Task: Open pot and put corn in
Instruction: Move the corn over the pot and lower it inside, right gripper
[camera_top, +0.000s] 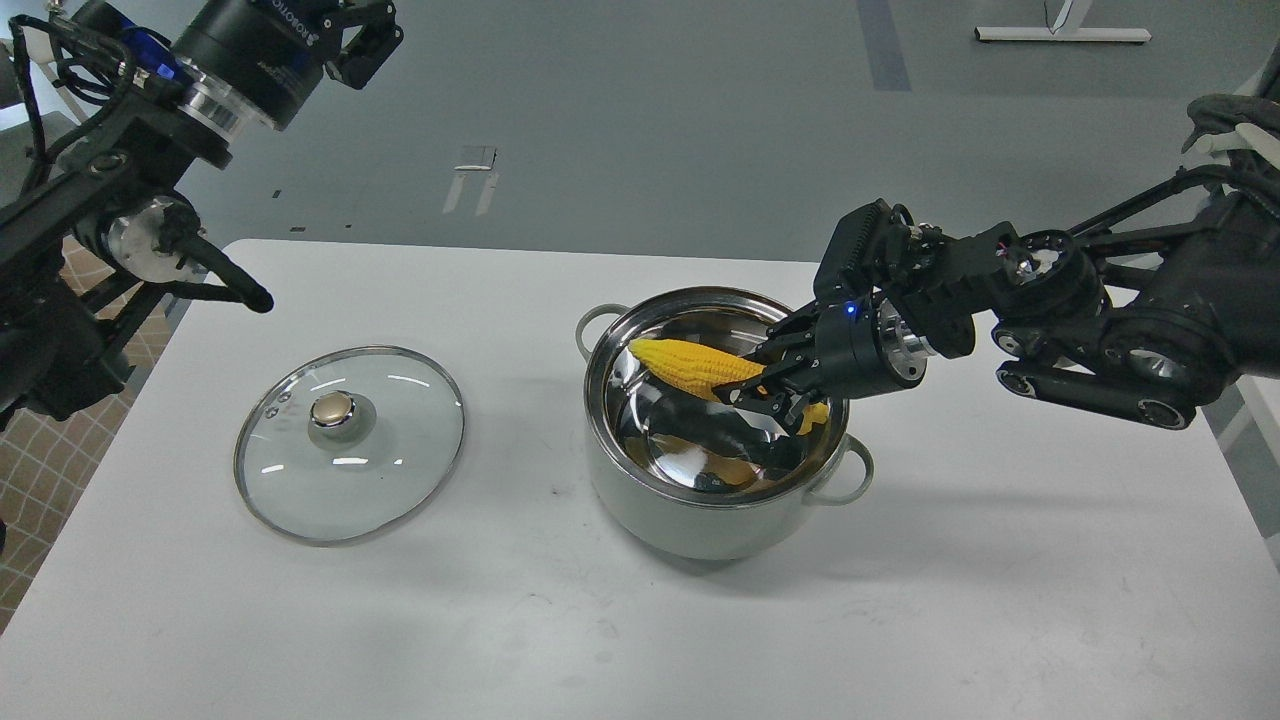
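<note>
Corn (690, 366) gripped in right pincer (768, 388) over open pot (700, 510) on white counter (1000, 560).
Yellow cob held level inside steel rim, pointed tip toward left, pincer fingers clamped around thick end. Glass lid (350, 443) flat on counter left of pot, well apart. Left pincer (365, 45) raised at upper left, apparently holding nothing; open or closed impossible to tell.

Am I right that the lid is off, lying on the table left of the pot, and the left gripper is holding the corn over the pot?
Not quite: the head view shows the right gripper, not the left, holding the corn over the pot. The lid does lie on the table, left of the pot.
</note>
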